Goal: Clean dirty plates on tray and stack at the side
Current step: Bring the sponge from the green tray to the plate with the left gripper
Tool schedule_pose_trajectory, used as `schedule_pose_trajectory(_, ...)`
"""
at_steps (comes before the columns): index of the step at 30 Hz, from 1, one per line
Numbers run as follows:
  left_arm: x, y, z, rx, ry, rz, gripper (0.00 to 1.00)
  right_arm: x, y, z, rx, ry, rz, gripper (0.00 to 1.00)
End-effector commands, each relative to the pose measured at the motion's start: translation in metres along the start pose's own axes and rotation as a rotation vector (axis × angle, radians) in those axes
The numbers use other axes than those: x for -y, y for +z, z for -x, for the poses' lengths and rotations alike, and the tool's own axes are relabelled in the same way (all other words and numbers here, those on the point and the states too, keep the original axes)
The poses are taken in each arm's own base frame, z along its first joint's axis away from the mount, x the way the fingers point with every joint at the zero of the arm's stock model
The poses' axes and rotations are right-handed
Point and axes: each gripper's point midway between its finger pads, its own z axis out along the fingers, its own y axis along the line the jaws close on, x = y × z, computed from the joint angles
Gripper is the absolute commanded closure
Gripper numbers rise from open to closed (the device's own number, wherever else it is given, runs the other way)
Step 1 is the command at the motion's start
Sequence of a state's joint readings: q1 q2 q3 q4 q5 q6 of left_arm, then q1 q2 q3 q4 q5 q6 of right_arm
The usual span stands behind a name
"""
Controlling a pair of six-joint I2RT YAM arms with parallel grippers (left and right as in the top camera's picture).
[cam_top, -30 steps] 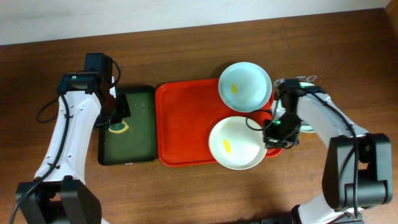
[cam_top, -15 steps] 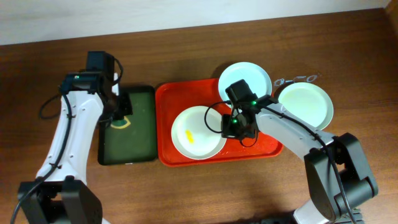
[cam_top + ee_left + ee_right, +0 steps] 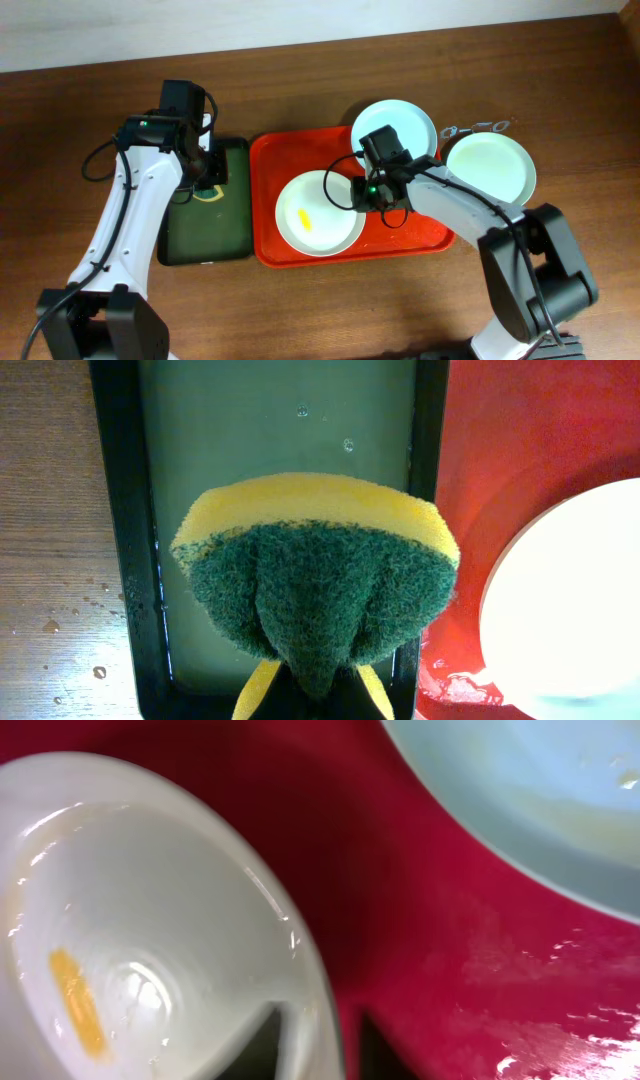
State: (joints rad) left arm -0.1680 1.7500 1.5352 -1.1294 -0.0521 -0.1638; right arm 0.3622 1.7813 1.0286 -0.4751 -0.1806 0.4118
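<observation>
Red plastic first: the tray (image 3: 268,215) lies mid-table, w/ a narrower dark green tray (image 3: 205,235) just beside it on its left; we count three plates. The smeared plate (image 3: 320,213) sits inside the red tray, left of centre, w/ a yellow smear (image 3: 303,216) near its middle; the back plate (image 3: 408,118) rests at the tray's far right corner, overhanging the rim; the side plate (image 3: 490,168) lies on the wooden table (image 3: 560,80) just right of the tray, its face looking clean. The right gripper (image 3: 362,192) is down at the smeared plate's right edge; in the right wrist view we see that rim running between the two dark fingers, so the gripper is closing on the plate; wet sheen shows on the red surface nearby. The left gripper (image 3: 205,180) hangs over the far end of the green tray, clamped on a sponge (image 3: 315,585), yellow body w/ green scouring face toward the camera, squeezed so it bulges; in the left wrist view the sponge's right edge overlaps the green tray's rim next to the red tray, apart from the smeared plate. Water drops dot the green tray and the wood to its left.
</observation>
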Motion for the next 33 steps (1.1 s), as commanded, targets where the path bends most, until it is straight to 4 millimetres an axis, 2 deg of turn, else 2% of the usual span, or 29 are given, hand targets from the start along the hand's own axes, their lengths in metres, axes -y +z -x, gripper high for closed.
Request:
schedule_pose_trajectory(1,0.001,-0.006,0.001,0.015,0.016,-0.010,1.00,0.001,0.008,-0.001,0.003,-0.011,-0.006,0.96)
schedule_pose_trajectory(6,0.002,0.001,0.003,0.024,0.015,-0.012,1.00,0.000,0.007,0.005,0.024,0.186,0.005,0.96)
schedule_pose_trajectory(12,0.002,0.022,0.000,-0.024,0.018,0.000,1.00,-0.002,0.007,-0.005,-0.017,0.115,0.016,0.96)
schedule_pose_trajectory(18,-0.003,0.072,-0.013,-0.157,0.027,0.050,1.00,0.001,0.007,-0.011,-0.043,0.057,0.005,0.96)
schedule_pose_trajectory(20,-0.001,0.075,-0.013,-0.162,0.029,0.044,1.00,-0.001,0.007,-0.012,-0.050,0.051,0.016,0.96)
schedule_pose_trajectory(22,0.004,0.069,-0.006,-0.139,0.041,0.044,1.00,-0.007,0.007,-0.015,-0.065,0.052,0.048,0.96)
schedule_pose_trajectory(24,0.015,0.061,0.004,-0.103,0.069,0.036,1.00,-0.013,0.006,-0.019,-0.087,0.055,0.083,0.96)
schedule_pose_trajectory(25,0.022,0.058,0.006,-0.095,0.084,0.029,1.00,-0.013,0.006,-0.020,-0.093,0.055,0.085,0.84)
schedule_pose_trajectory(26,0.029,0.058,0.005,-0.094,0.098,0.021,1.00,-0.013,0.006,-0.020,-0.093,0.055,0.085,0.64)
schedule_pose_trajectory(27,0.037,0.057,0.003,-0.094,0.116,0.011,1.00,-0.013,0.006,-0.019,-0.090,0.054,0.086,0.60)
schedule_pose_trajectory(29,0.062,0.056,-0.003,-0.097,0.161,-0.025,1.00,-0.012,0.006,-0.018,-0.080,0.041,0.080,0.66)
schedule_pose_trajectory(31,0.088,0.054,-0.011,-0.116,0.167,-0.105,1.00,-0.011,0.007,-0.017,-0.077,0.041,0.072,0.80)
schedule_pose_trajectory(32,0.102,0.053,-0.016,-0.129,0.165,-0.152,1.00,-0.011,0.007,-0.017,-0.077,0.041,0.071,0.83)
schedule_pose_trajectory(33,0.116,0.058,-0.022,-0.154,0.139,-0.182,1.00,-0.006,0.007,-0.015,-0.067,0.041,0.047,0.93)
